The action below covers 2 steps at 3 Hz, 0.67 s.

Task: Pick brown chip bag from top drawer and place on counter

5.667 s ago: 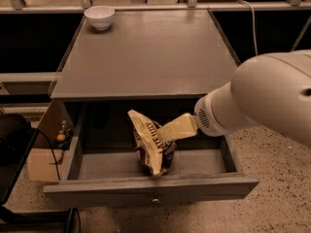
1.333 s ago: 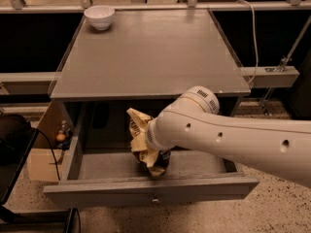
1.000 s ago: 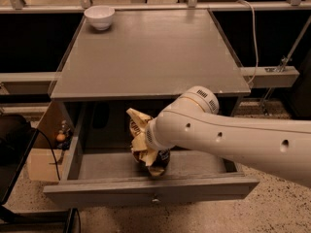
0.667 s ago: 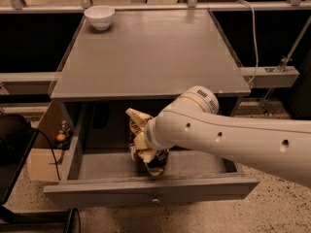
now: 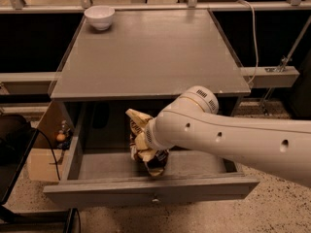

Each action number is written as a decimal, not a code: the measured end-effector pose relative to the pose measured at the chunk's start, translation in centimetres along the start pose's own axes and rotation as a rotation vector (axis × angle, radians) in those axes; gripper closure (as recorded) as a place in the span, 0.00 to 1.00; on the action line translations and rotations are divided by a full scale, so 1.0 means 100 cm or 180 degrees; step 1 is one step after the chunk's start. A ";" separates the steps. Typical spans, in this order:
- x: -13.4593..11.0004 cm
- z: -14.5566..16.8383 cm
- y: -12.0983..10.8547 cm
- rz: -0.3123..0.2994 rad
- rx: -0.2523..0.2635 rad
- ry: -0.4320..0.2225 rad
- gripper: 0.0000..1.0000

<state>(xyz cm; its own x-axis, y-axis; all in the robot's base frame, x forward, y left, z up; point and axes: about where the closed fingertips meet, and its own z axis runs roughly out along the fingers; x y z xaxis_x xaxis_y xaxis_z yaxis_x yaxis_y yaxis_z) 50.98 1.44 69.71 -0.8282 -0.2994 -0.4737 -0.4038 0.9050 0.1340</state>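
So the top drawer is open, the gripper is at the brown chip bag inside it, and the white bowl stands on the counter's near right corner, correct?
Wrong corner: the camera view shows the white bowl on the far left corner of the counter. The top drawer is open, with the gripper at the brown chip bag inside.

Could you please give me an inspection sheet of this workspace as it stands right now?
Surface: grey counter, edges worn.
Job's things: brown chip bag crumpled and upright inside the open top drawer; not yet on the counter.
Clutter: white bowl at the counter's far left corner.
Grippers: gripper down in the drawer at the bag, partly hidden by the arm.
Cables: white cable right of the counter; black cable at lower left.
Surroundings: speckled floor; cardboard box left of the drawer.
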 end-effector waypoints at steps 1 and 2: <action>-0.007 -0.019 0.005 -0.0014 -0.0022 -0.0064 1.00; -0.019 -0.050 0.013 -0.0094 -0.0024 -0.0114 1.00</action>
<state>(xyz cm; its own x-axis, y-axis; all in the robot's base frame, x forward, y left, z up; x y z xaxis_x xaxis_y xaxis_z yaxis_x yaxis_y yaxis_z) 50.11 1.72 75.10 -0.8015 -0.3148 -0.5084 -0.4310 0.8935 0.1260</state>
